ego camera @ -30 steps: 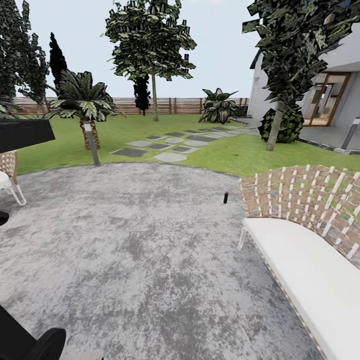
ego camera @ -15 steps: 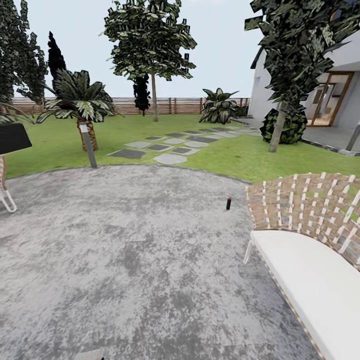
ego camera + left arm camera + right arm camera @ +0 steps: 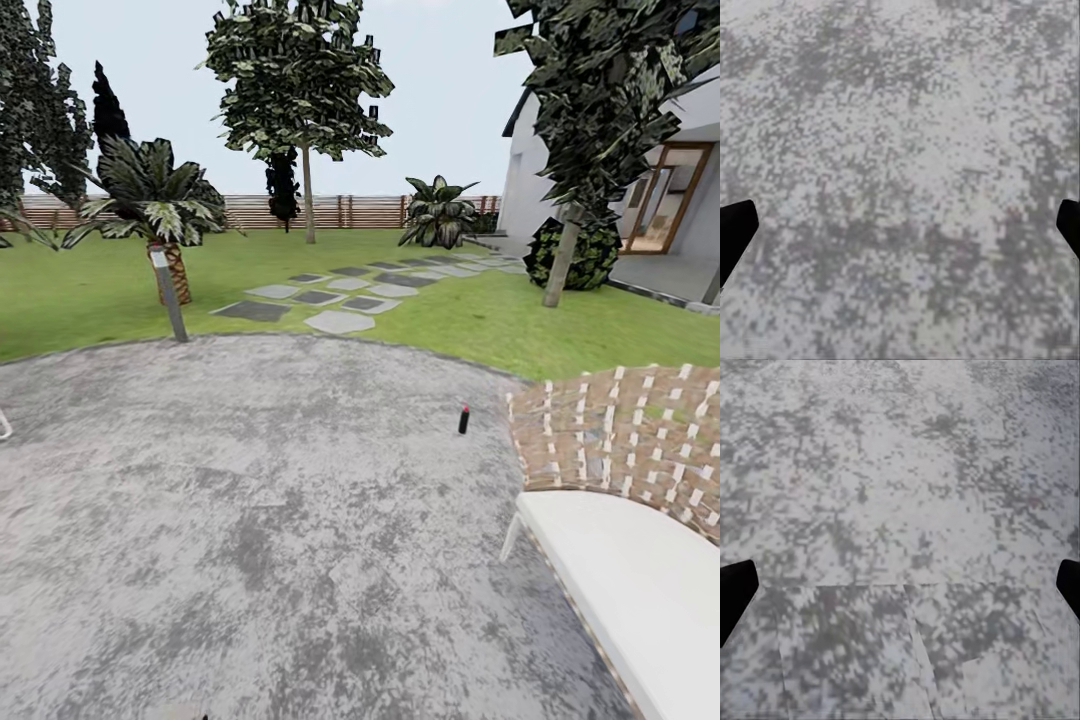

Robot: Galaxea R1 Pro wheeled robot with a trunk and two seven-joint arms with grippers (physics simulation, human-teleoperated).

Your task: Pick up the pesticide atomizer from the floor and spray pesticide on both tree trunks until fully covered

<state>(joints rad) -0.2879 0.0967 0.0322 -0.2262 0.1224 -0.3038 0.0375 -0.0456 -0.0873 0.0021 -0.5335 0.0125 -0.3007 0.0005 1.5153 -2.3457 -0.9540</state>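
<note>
My view had moved forward: the black shape and wicker chair at the left edge were gone, and the bollard (image 3: 168, 296) had slid leftward. The atomizer (image 3: 464, 419) stood upright on the paving, just beside the sofa (image 3: 640, 520), lower in view, so I judged myself approaching. Both trees (image 3: 308, 190) (image 3: 562, 255) waited on the lawn. My left gripper (image 3: 900, 225) and right gripper (image 3: 900, 589) hung apart, empty.
</note>
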